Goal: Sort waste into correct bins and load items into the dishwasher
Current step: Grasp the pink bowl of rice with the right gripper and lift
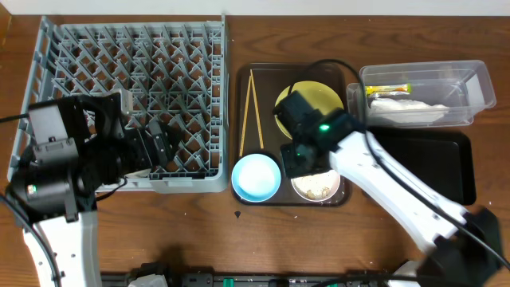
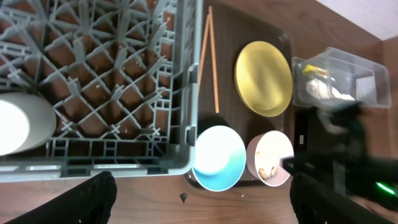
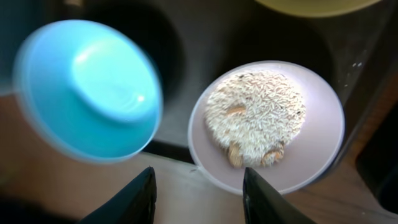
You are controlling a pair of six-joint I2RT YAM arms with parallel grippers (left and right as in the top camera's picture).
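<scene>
- Right tool [image 3: 199, 202] hangs partly open, empty, just above the white bowl [image 3: 317, 155].
- Bowl sits at the tray's [image 1: 269, 88] front edge beside the blue bowl [image 1: 256, 176]. Looks stiff and slick; I'd pinch the rim and keep it level, since the loose rice [image 3: 255, 112] could spill.
- Left tool [image 2: 205, 199] is agape and empty at the rack's [image 1: 127, 72] front.

I log: grey rack [image 1: 127, 48], far-left corner; blue bowl [image 1: 256, 176], rice-filled white bowl [image 2: 270, 155] upright toward front edge; yellow plate [image 2: 263, 78], chopsticks [image 2: 213, 62] behind; wrapper [image 1: 388, 89], tissue [image 1: 406, 108] in clear tub [image 1: 478, 80].

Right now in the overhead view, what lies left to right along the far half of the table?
Grey dish rack → chopsticks → yellow plate → clear tub.
</scene>
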